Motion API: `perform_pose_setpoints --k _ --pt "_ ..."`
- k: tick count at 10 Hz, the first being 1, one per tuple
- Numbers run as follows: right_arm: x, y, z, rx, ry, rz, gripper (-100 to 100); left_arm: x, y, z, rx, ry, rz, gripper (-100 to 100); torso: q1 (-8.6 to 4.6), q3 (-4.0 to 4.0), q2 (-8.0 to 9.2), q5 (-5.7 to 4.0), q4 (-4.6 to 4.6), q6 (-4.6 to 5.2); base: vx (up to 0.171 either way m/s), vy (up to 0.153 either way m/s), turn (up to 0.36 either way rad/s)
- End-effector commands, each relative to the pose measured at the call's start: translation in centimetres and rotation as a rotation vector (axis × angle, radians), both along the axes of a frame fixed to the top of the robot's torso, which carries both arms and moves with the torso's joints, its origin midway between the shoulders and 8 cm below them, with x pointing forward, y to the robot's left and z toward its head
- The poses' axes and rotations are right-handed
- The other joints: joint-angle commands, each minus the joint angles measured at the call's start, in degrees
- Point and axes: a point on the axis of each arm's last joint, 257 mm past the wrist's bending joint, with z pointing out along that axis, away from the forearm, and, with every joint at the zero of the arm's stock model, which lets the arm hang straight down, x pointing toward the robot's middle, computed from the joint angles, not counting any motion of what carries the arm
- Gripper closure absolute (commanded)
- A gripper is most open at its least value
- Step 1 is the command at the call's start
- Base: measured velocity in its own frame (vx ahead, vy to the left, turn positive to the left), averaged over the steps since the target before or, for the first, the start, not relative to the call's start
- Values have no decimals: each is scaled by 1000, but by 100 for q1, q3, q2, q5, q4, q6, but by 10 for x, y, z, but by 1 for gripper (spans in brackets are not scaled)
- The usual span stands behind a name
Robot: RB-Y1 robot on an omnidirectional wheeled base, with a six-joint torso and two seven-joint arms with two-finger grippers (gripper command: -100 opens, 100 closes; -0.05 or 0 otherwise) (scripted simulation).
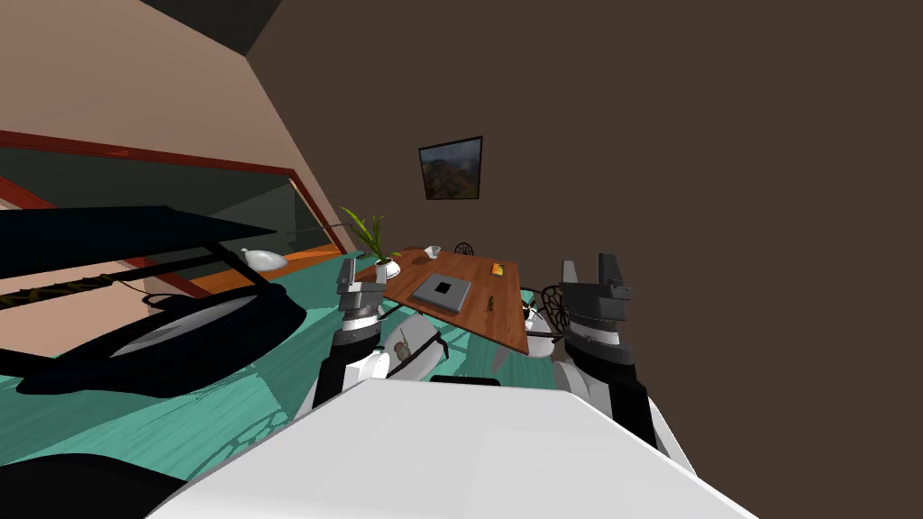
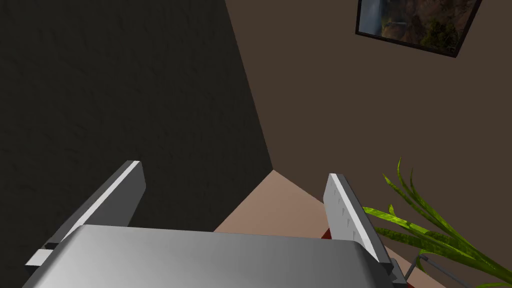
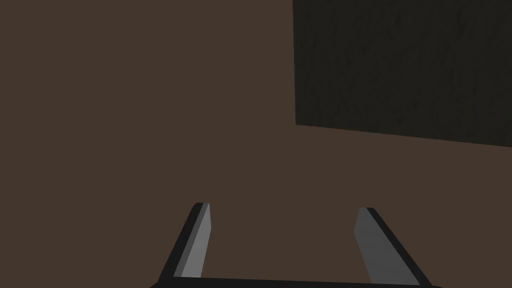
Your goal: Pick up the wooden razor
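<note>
A brown wooden table [image 1: 505,324] stands ahead of me, beyond both hands. On it lie a slim dark thing [image 1: 491,304] and a small orange thing [image 1: 496,268]; both are too small to name as the razor. A thin brownish item [image 1: 403,345] rests on a white rounded seat [image 1: 424,356] by the table's near side. My left gripper [image 1: 360,268] [image 2: 235,195] is raised and open, holding nothing. The right gripper [image 1: 590,268] [image 3: 285,230] is also raised, open and empty, facing a brown wall.
The table also bears a grey laptop [image 1: 442,291], a potted plant [image 1: 383,252] [image 2: 430,225] and a white bowl [image 1: 433,251]. Dark wire chairs [image 1: 552,306] stand around it. A large black shape [image 1: 162,333] spreads over the teal floor [image 1: 180,414] at the left.
</note>
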Motion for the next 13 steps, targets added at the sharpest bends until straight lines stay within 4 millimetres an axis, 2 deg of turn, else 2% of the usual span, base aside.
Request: perform_pose_setpoints --k 1,4,8,10,11,12,13 --pt "12 0 -11 -19 43 2 -100 0 0 0 0 0 0 0 0 0 0 0 0 0 -2 3 108" --pt "40 -3 -41 -55 149 -6 -100 0 0 0 0 0 0 0 -2 -1 -1 0 0 -1 -2 1 125" --pt "86 -16 -98 -126 338 -43 -100 0 0 0 0 0 0 0 1 -2 -4 0 -1 -2 -1 7 202" --pt "102 -26 -129 -143 428 -61 -100 0 0 0 0 0 0 0 0 -2 -3 0 -1 2 0 5 93" --pt "104 -27 -132 -141 440 -63 -100 0 0 0 0 0 0 0 1 -2 -3 0 -1 -1 0 3 95" --pt "115 -33 -149 -164 500 -79 -100 0 0 0 0 0 0 0 0 -1 -2 0 -1 1 0 7 185" --pt "116 -35 -155 -163 513 -81 -100 0 0 0 0 0 0 0 1 -2 -3 0 -1 -2 1 3 83"
